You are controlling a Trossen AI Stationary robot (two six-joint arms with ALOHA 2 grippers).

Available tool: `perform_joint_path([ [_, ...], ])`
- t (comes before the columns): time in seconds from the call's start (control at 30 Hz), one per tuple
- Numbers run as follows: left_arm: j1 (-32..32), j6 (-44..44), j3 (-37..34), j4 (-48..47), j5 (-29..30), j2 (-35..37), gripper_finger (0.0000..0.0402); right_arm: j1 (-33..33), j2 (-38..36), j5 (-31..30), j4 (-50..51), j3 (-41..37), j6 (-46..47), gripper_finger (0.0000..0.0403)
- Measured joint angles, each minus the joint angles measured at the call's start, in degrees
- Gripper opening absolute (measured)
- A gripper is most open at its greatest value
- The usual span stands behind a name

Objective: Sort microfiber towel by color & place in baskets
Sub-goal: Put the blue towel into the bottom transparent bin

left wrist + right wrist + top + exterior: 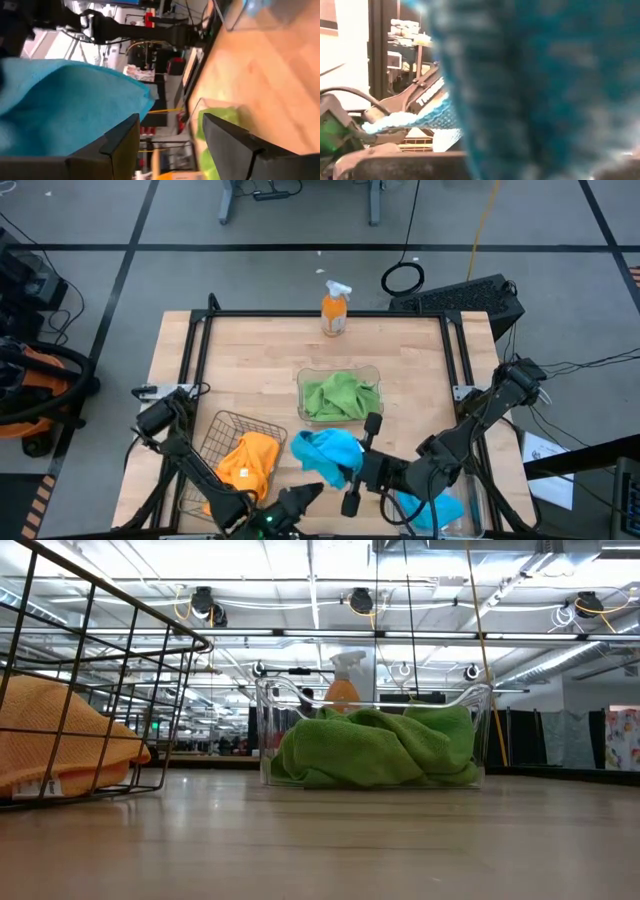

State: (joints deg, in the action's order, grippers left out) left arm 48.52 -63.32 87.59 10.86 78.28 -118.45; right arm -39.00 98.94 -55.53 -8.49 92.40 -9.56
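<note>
A sky-blue microfiber towel (328,450) is bunched up over the table's near middle, with my right gripper (347,470) shut on it. The same blue towel (65,105) fills one side of the left wrist view. My left gripper (312,492) (170,120) stands open just near of it, nothing between its fingers. An orange-yellow towel (245,460) lies in the wire basket (222,430). Green towels (340,395) fill a clear basket (372,372) at the centre. A second blue towel (440,508) lies in the clear basket (260,15) at the near right. My right gripper is shut on the blue towel's near right part (343,463), coming level from the table's right side. The cloth (530,90) covers the fingers in the right wrist view, so layers and edge cannot be told. No blue cloth shows on the tabletop in the low view.
An orange spray bottle (335,310) with a white trigger stands at the middle of the far edge. Bare wood lies between it and the green basket and at the far left. Both arms crowd the near edge.
</note>
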Motion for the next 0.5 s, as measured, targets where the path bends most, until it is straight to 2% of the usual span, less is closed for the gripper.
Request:
perform_joint_path([
  [0.17,-2.23,-6.47,0.17,0.81,-1.36,0.03,0.0222,0.01,-0.07,0.12,0.13,0.00,0.05,0.0031],
  [0.37,-5.99,-7.51,0.39,1.86,-1.64,0.02,0.0222,0.07,-0.07,-0.29,0.08,0.00,-0.09,0.0031],
  [0.5,-6.22,-8.21,0.85,2.39,-3.30,0.02,0.0222,0.07,-0.09,-3.70,0.11,0.00,-0.76,0.0031],
])
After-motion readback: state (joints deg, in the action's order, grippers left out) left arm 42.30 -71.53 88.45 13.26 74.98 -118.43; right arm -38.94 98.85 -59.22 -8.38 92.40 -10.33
